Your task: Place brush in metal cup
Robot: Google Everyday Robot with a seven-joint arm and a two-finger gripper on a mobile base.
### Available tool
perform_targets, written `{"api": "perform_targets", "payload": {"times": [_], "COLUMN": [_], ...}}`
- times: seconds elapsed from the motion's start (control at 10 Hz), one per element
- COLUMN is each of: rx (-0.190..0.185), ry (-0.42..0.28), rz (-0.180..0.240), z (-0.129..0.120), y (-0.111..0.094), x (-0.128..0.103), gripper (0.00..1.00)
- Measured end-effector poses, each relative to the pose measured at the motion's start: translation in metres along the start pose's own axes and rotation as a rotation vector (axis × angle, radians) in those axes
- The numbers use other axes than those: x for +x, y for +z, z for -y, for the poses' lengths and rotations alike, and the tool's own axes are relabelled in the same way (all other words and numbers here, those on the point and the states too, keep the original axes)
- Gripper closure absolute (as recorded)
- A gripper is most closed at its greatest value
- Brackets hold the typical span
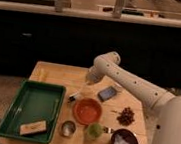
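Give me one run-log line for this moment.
gripper: shut on slim pale-handled brush, over table beside round orange bowl | small shiny metal cup: beside green tray, brush not yet in

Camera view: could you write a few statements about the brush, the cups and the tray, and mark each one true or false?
1. The gripper is shut on the brush, behind and left of the orange bowl. True.
2. The brush stands inside the metal cup. False: the cup is near the front edge of the table, with no brush in it.
3. The metal cup stands between the green tray and the green cup. True.
4. The green tray is on the right side of the table. False: it is on the left side.
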Motion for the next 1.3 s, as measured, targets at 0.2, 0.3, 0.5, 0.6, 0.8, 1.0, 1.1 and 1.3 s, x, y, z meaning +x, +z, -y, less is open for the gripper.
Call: {"api": "perform_targets", "payload": {"times": [0.2,0.3,0.5,0.6,0.8,1.0,1.1,1.3], "rx": [-0.001,-0.002,-0.010,-0.021,-0.049,-0.071,-0.090,-0.101], "ry": [-0.018,-0.029,-0.049,-0.054,-0.068,-0.073,-0.074,-0.077], "rz": [0.022,0.035,0.066,0.081,0.110,0.130,0.146,0.161], "z": [0.000,0.002,0.004,0.004,0.008,0.007,0.004,0.004], "y": [-0.004,-0.007,-0.011,-0.012,-0.012,-0.012,-0.013,-0.014], "x": [-0.003,-0.006,-0.011,-0.013,-0.019,-0.023,-0.026,-0.030], "gripper": [1.00,1.00,1.00,1.00,1.00,1.00,1.00,1.00]}}
